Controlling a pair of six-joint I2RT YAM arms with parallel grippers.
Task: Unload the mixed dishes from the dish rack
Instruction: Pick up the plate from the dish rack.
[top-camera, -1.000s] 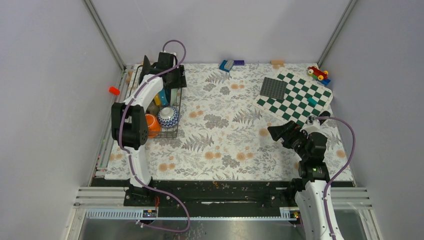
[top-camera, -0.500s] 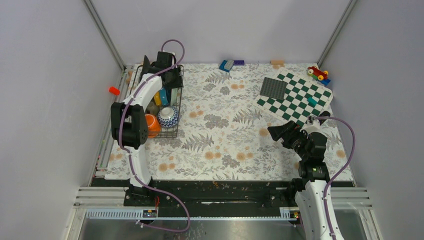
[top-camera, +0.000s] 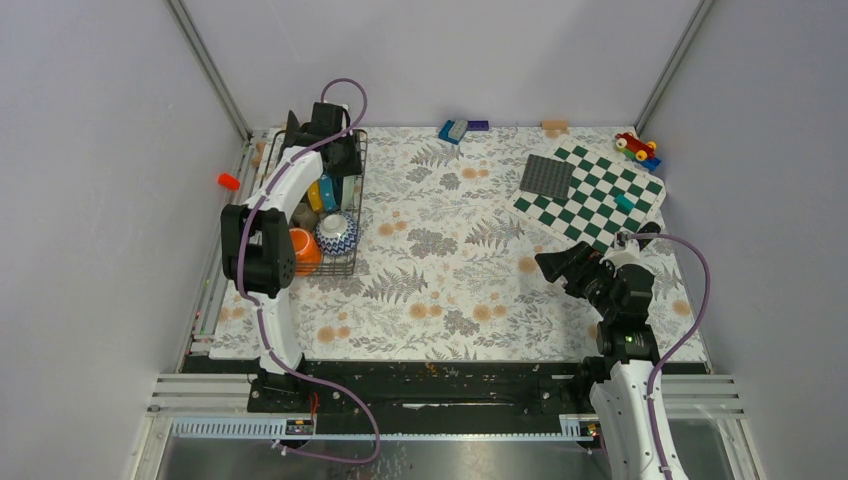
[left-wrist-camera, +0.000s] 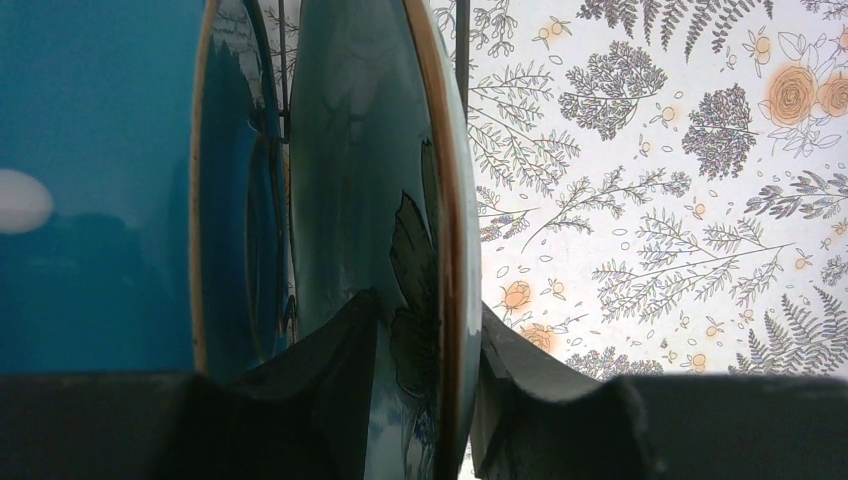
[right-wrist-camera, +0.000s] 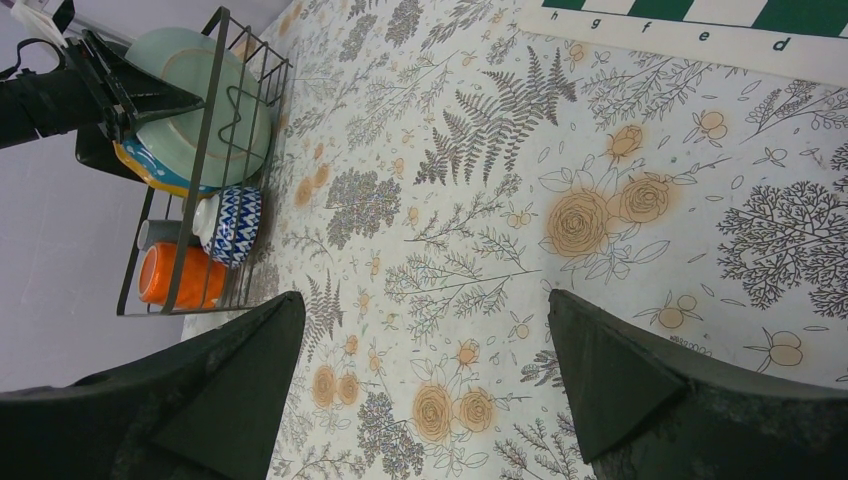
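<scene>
The dish rack (top-camera: 346, 266) stands at the table's far left; it also shows in the right wrist view (right-wrist-camera: 250, 45). My left gripper (top-camera: 330, 160) reaches into its far end and is shut on the rim of a pale gold-edged plate (left-wrist-camera: 350, 150), one finger on each face. A blue white-dotted plate (left-wrist-camera: 90, 150) stands just behind it. A yellow plate (top-camera: 314, 196), a patterned bowl (top-camera: 337, 233), an orange mug (top-camera: 303, 250) and a grey cup (right-wrist-camera: 160, 232) sit in the rack. My right gripper (top-camera: 553, 265) is open and empty over the cloth at the right.
A green-white chequered board (top-camera: 590, 195) with a dark studded square (top-camera: 547, 177) lies at the far right. A toy car (top-camera: 636, 146) and a blue block (top-camera: 453, 130) sit along the back edge. A small orange object (top-camera: 229, 181) lies left of the rack.
My left gripper has shifted slightly toward the back of the rack with the pale plate between its fingers. The right arm has not moved.
</scene>
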